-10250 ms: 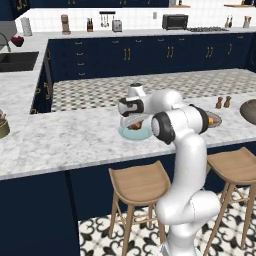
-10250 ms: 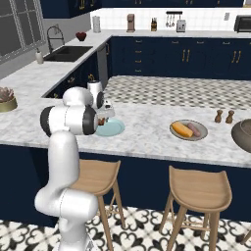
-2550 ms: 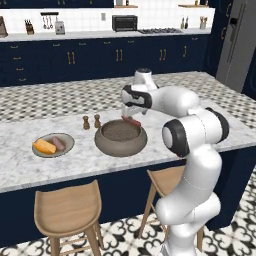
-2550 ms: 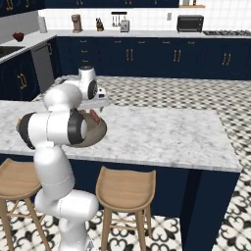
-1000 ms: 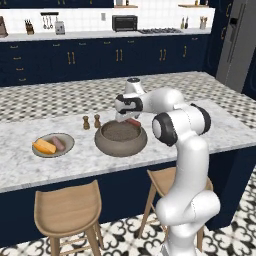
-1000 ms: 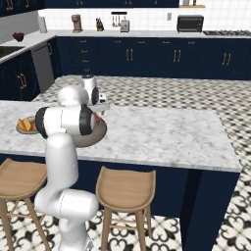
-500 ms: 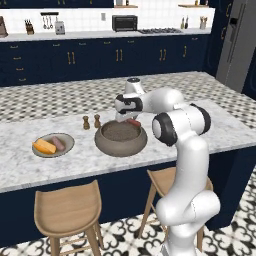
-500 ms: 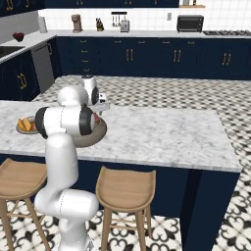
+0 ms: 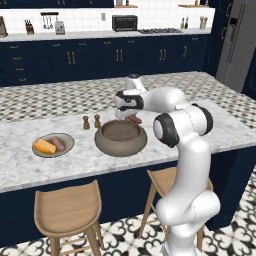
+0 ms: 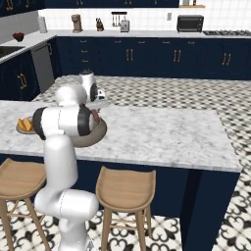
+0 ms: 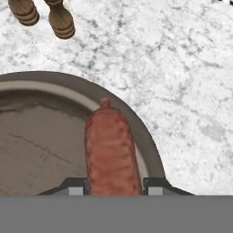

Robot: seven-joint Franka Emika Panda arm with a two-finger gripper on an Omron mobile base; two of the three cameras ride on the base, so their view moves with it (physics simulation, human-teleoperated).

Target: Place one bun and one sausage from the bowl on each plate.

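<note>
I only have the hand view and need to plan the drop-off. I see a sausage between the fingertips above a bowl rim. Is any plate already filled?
Observer: Yes. The tan plate, left of the bowl in the left base view, already holds a bun and a sausage.
Operator: Anything else left in the bowl?
Observer: Its inside looks bare in the left base view, though the near wall hides part of the floor.
Operator: Is the sausage gripped?
Observer: The gripper has a fingertip at each side of the held sausage, above the bowl's rim.
</note>
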